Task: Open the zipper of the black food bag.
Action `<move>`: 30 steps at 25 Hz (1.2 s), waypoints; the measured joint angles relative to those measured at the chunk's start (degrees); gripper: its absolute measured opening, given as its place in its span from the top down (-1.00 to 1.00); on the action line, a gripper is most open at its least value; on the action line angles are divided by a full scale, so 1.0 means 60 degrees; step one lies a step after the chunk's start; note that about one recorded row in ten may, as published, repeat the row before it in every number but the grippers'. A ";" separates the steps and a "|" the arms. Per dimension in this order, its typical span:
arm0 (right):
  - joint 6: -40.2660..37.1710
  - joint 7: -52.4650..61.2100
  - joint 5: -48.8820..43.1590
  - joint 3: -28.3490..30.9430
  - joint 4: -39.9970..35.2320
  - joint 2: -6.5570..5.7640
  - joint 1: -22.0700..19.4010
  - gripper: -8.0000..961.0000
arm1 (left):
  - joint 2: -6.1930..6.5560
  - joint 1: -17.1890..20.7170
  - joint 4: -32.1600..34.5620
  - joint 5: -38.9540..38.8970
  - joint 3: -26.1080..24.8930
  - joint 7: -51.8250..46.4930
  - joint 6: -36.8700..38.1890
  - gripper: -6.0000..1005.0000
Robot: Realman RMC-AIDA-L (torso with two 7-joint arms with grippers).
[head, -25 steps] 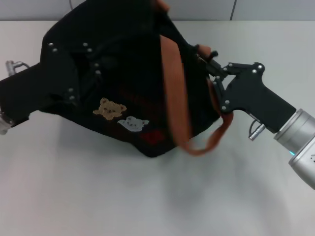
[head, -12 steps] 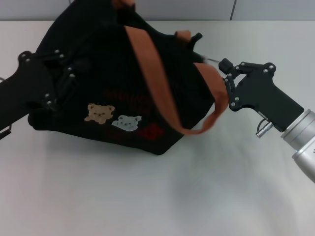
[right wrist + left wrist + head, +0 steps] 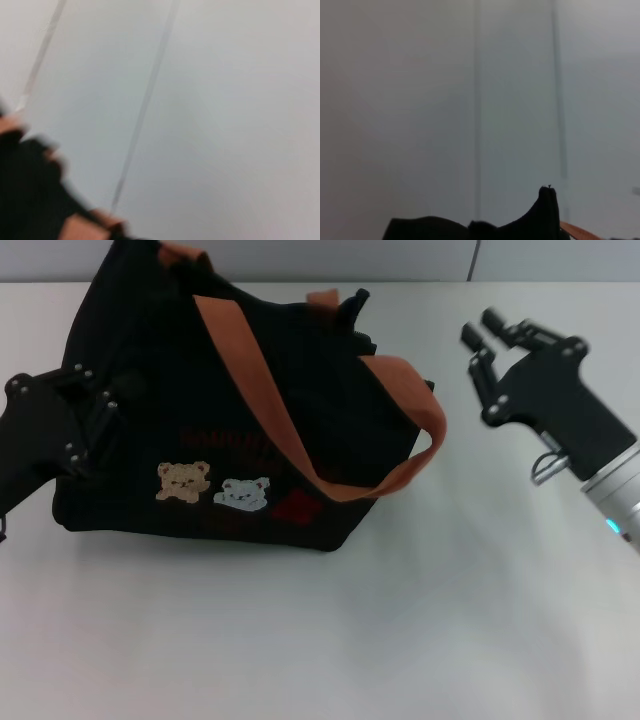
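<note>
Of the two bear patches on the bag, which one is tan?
The tan bear patch is the one toward the left gripper; the white bear patch sits beside it, toward the red mark.

The black food bag (image 3: 250, 430) fills the table's (image 3: 320, 640) far left part, its orange strap (image 3: 400, 455) looping toward the open right gripper (image 3: 482, 347), while the near edge and right side lie bare.

Even, bright overhead light fills the head view, with no glare. The bag (image 3: 240, 430) casts only a faint soft shadow on the white table (image 3: 320, 640). Its black fabric swallows detail. The head view is fairly sharp. Both wrist views are pale and hazy; the right one is smeared by motion blur.
</note>
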 joint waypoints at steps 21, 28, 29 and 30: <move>-0.1177 0.5466 -0.0525 0.0572 -0.1395 -0.0096 -0.0540 -0.58 | 0.0148 -0.0008 -0.1383 0.0499 -0.0797 -0.0001 0.1162 -0.27; -0.4220 0.9044 -0.2607 -0.2264 -0.4658 -0.0140 -0.0495 -0.65 | 0.0846 0.0527 0.0565 0.2184 0.0159 -0.1197 0.2271 -0.69; -0.4220 0.9044 -0.2607 -0.2264 -0.4658 -0.0140 -0.0495 -0.65 | 0.0846 0.0527 0.0565 0.2184 0.0159 -0.1197 0.2271 -0.69; -0.4429 0.9156 -0.2787 -0.2696 -0.4908 -0.0158 -0.0462 -0.65 | 0.0895 0.0525 0.0593 0.2347 0.0167 -0.1292 0.2295 -0.69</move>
